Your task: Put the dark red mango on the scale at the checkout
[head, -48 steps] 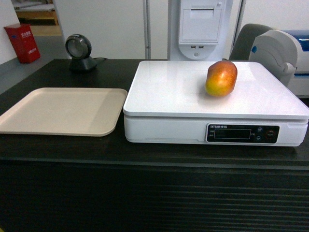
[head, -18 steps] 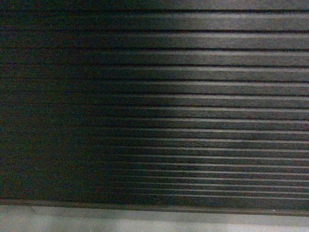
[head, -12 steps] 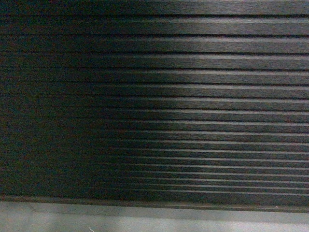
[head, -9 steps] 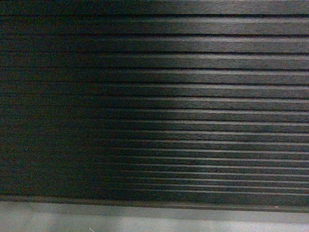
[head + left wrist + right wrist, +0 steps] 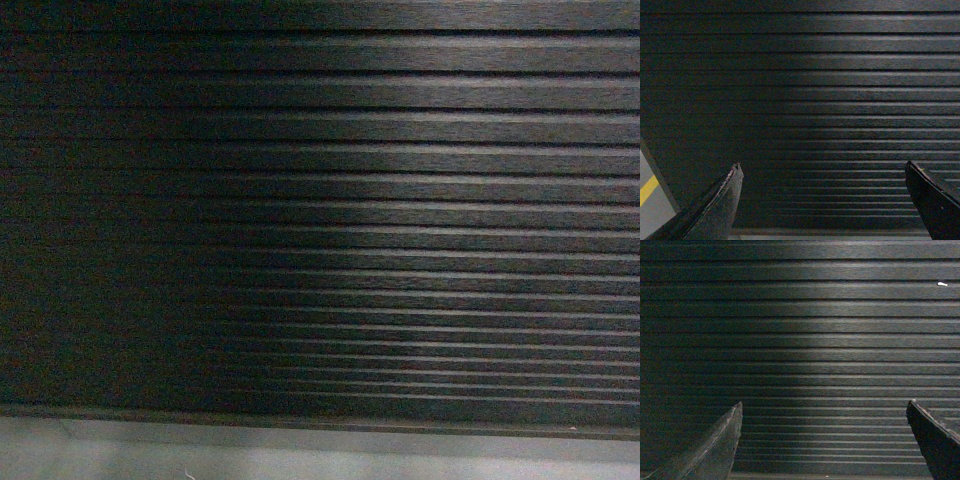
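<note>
All three views face the dark ribbed front of the checkout from close by. The dark red mango and the scale are out of view. My left gripper is open, its two dark fingers wide apart with nothing between them, pointing at the ribbed panel. In the right wrist view my right gripper stands open in the same way, empty, facing the ribbed panel. Neither gripper shows in the head view.
A grey base strip runs under the ribbed front. At the lower left of the left wrist view lies grey floor with a yellow line. A small white speck sits on the panel at the upper right.
2.7 s ago the head view showed the counter top with the mango lying on the white scale. It then dropped to the ribbed front and has held almost still over the last second.
</note>
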Robot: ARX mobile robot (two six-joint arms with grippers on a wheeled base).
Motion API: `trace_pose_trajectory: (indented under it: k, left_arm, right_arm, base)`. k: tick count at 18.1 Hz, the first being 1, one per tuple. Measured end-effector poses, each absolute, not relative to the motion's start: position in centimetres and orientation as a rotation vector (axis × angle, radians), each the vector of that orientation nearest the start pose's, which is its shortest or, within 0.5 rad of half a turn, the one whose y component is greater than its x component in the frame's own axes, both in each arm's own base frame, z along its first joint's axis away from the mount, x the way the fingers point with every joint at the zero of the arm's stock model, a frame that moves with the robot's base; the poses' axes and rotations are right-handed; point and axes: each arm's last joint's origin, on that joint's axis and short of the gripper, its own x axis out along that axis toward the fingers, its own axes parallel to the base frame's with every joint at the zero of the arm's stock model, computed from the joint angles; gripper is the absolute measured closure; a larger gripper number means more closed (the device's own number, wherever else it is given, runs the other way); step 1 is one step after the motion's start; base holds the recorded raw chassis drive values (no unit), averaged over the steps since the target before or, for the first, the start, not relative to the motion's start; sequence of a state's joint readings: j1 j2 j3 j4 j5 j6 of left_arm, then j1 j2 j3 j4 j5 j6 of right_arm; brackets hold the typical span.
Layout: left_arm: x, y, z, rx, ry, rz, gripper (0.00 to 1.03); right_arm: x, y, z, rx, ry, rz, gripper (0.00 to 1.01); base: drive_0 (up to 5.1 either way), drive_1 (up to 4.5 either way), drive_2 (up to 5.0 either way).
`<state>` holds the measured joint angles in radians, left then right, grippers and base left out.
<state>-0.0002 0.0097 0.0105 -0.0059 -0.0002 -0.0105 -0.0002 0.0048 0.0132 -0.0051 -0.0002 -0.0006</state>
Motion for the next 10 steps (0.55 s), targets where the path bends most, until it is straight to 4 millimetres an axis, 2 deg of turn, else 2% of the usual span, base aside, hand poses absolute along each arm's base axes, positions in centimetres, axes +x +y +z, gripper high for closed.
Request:
trace_pose_trajectory:
  k: [10]
  left_arm:
    - [9.77,0.0,16.58,-0.01,0.005,0.0,0.05]
  right_arm:
    - [9.72,0.0,16.71,-0.001,-0.003,0.0,0.03]
  base:
    - [0.0,0.0,0.0]
